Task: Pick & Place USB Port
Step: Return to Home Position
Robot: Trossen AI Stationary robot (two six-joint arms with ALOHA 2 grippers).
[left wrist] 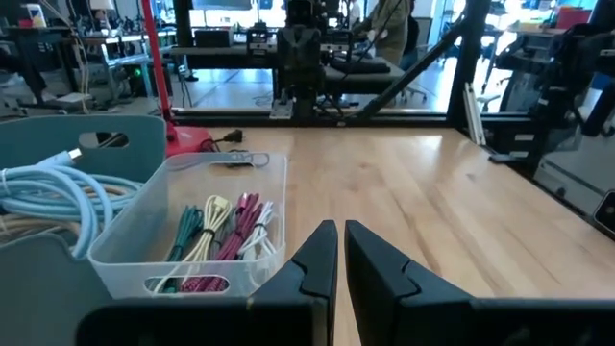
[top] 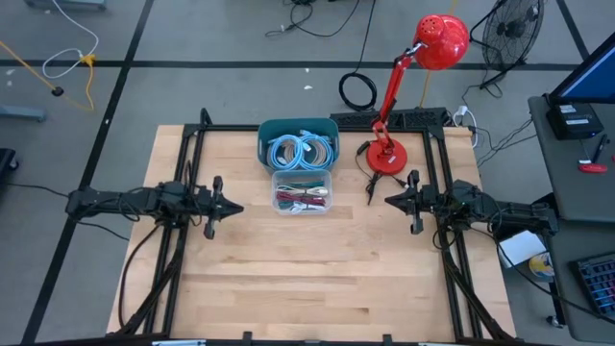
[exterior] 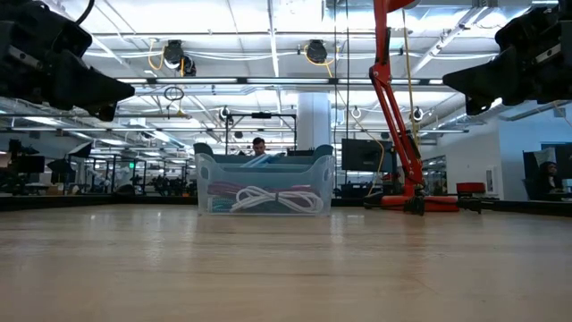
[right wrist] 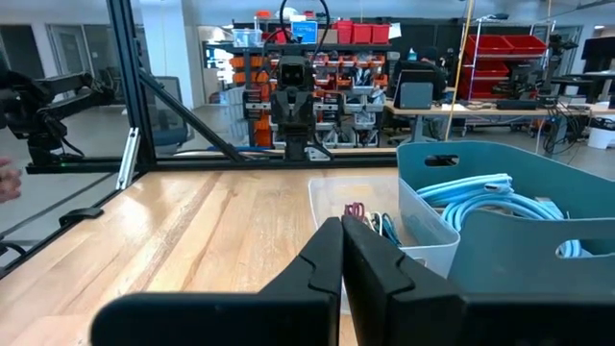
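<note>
**Inspector:** State of the tools?

**Recorder:** The left gripper [top: 234, 206] hangs over the left side of the light wooden table [top: 307, 279]. Its two dark fingers are clenched together on nothing, tips pointing toward the table's middle. The right gripper [top: 388, 201] mirrors it over the right side, likewise clenched and empty. The low view shows both raised well above the surface, and they are well apart from each other.

**Inspector:** Location of the task item?

**Recorder:** The pink cable bundles [left wrist: 238, 226] lie inside the clear rectangular plastic bin [left wrist: 135, 252], packed beside green, cream and white bundles. Neither gripper touches them.

**Inspector:** Position of that bin?

**Recorder:** It stands upright on the table, toward the far edge. It sits between the two grippers and apart from both. Its far long wall sits against the teal plastic bin [top: 298, 122], which holds light-blue coiled cables [top: 301, 149]. The two bins line up one behind the other.

**Inspector:** Anything else on the table?

**Recorder:** A red articulated desk lamp [top: 395, 86] stands on its round base just to the right of the teal bin. The base is near the bin but not touching it, and it is beyond the right gripper's fingertips. The lamp's arm leans away, so its head sits out past the table's far edge. A dark cord trails from the base toward the right gripper.

**Inspector:** Beyond the table?

**Recorder:** In the low view a person [exterior: 258, 145] shows far behind the bins, partly hidden by them.
</note>
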